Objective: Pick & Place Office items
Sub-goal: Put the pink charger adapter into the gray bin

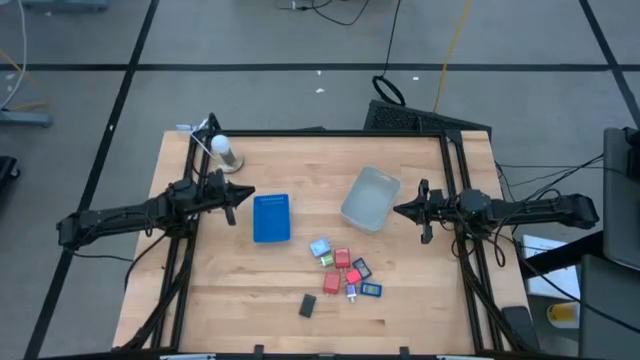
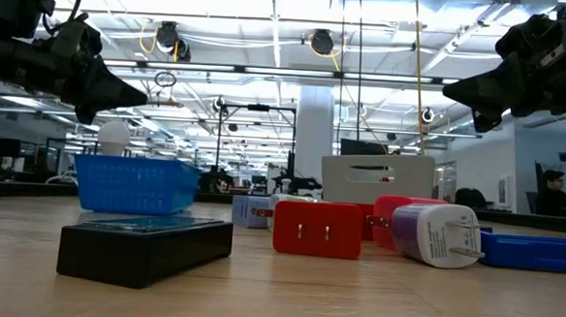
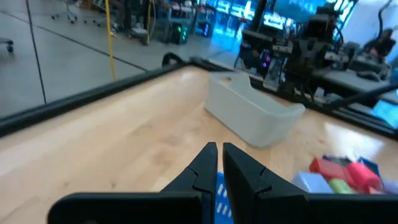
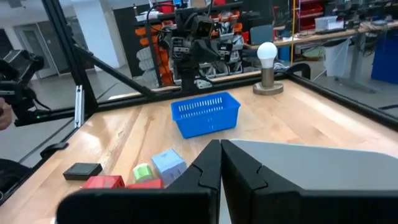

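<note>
Office items (image 1: 343,273), a cluster of small blocky plastic pieces in red, dark blue, light blue and green, lie on the pale wooden desk (image 1: 220,290) somewhat toward its near edge and right of centre; a flat black rectangular piece (image 1: 307,305) lies apart from the cluster, closer to the near edge. Seen from table height, one red piece (image 2: 317,228) shows two metal prongs, and a white and purple rounded plug-like piece (image 2: 437,234) lies just beside it on its side. Behind the cluster, toward the desk's middle, sits a blue rectangular plastic basket with meshed walls (image 1: 271,217), and to its right a clear grey plastic tub (image 1: 370,198) stands tilted relative to the desk edges. A white light bulb on a round wooden base (image 1: 224,151) stands near the far left corner. The left gripper (image 1: 241,196) hangs above the desk just left of the blue basket, its pincer clenched on nothing; the right gripper (image 1: 402,210) hangs just beside the tub's right side, its pincer likewise clenched and empty. Bare wood extends along the near edge of the desk, while a black metal frame (image 1: 452,170) borders the far and side edges.
</note>
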Action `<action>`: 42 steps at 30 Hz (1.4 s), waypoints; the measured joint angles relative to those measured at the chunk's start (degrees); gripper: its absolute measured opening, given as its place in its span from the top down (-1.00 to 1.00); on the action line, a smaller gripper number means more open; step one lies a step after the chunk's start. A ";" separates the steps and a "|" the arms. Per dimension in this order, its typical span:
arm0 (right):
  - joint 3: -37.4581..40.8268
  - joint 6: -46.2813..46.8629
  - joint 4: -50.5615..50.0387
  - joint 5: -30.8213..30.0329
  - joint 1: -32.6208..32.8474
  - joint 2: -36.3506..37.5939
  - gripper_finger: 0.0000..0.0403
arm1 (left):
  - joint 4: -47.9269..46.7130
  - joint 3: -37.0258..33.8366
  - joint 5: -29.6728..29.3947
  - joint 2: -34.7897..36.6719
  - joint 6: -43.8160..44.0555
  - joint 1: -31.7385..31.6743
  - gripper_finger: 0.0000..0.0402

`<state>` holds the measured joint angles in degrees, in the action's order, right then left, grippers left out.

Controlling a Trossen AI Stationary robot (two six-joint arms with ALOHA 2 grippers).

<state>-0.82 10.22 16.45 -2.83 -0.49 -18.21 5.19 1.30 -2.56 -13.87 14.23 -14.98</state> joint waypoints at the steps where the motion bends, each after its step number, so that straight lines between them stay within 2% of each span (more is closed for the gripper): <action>1: 0.00 1.12 0.17 -0.04 0.00 -0.17 0.98 | -0.92 0.00 0.02 0.00 0.08 0.38 0.87; 6: -0.22 3.25 7.95 -0.07 0.10 -2.38 0.98 | -5.19 0.05 0.15 -0.01 1.61 2.20 0.87; 9: -2.11 1.02 11.31 -0.20 0.34 -5.78 0.98 | -5.37 0.07 1.21 -0.02 1.78 3.40 0.87; 16: -10.18 -1.41 11.13 -0.09 0.38 -15.85 0.98 | -4.89 0.07 -1.06 0.00 0.68 4.88 0.87; 23: -15.93 -3.79 8.27 -0.78 4.74 -25.82 0.98 | -5.09 0.07 -2.05 -0.02 1.35 4.89 0.87; 31: -23.15 -9.64 2.97 -7.67 10.46 -34.84 0.98 | -5.25 0.07 -2.07 0.00 1.54 4.89 0.87; 42: -35.57 -10.12 -9.77 -6.31 10.73 -41.97 0.98 | -5.29 0.07 -3.09 0.00 1.59 4.91 0.87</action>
<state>-36.39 0.09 6.68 -9.14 10.24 -60.19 -0.10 1.37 -5.65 -13.87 15.82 -10.07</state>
